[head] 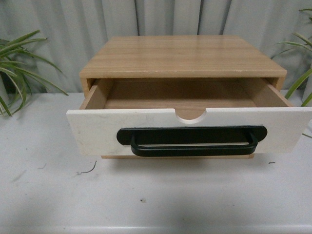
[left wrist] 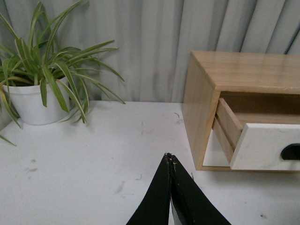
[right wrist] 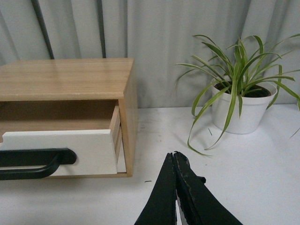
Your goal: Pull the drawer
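1. drawer work looks all but finished: the wide white-fronted wooden drawer [head: 190, 130] stands pulled well out of the light wooden cabinet [head: 183, 56], its bare wooden interior open to view from the front camera.
2. the long black bar handle [head: 192, 141] runs across the drawer front below a half-round notch [head: 190, 115] in the top edge; nothing touches it.
3. the cabinet sits on a scuffed white tabletop [head: 146, 195], in front of a grey pleated curtain [head: 146, 19], with the drawer front overhanging the cabinet's front edge toward the robot.
4. neither arm shows in the front view. the left wrist camera shows the black left gripper [left wrist: 169, 157] with its fingers pressed together on nothing, hovering over bare table well apart from the cabinet's side.
5. the right wrist camera shows the black right gripper [right wrist: 174, 154] likewise closed and empty, near the cabinet's other side but not touching it.
6. a green spider plant in a white pot [left wrist: 33, 103] stands off to the robot's left; a second potted spider plant [right wrist: 241, 110] stands to its right.
7. judged from these views, the pull is done, with both arms clear of the handle; little seems left beyond, at most, drawing the drawer out further.
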You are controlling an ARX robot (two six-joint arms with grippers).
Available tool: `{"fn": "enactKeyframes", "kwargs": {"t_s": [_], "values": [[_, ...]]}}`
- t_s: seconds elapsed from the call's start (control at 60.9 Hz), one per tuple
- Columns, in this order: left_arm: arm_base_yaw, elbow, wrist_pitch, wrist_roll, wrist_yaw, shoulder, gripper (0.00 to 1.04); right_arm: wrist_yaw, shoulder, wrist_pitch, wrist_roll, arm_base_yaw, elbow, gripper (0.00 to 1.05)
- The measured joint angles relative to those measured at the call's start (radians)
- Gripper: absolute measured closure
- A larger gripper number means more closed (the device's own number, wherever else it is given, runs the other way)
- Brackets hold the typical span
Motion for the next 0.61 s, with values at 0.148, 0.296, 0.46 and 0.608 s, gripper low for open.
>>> {"fn": "enactKeyframes", "kwargs": {"t_s": [0.148, 0.296, 0.46, 0.608], "values": [[0.0, 0.0, 0.005, 0.0, 0.002, 0.0, 1.03, -0.002, -0.096, -0.157, -0.001, 0.0, 0.001, 1.03], [0.0, 0.0, 0.008, 0.0, 0.002, 0.0, 1.03, 0.0, -0.176, -0.185, 0.0, 0.0, 0.002, 1.03], [0.0, 0.0, 0.006, 0.0, 0.002, 0.0, 1.03, 0.0, -0.176, -0.188, 0.0, 0.0, 0.001, 1.03], [0.0, 0.0, 0.006, 0.0, 0.002, 0.0, 1.03, 0.0, -0.176, -0.189, 0.0, 0.0, 0.001, 1.03]]}}
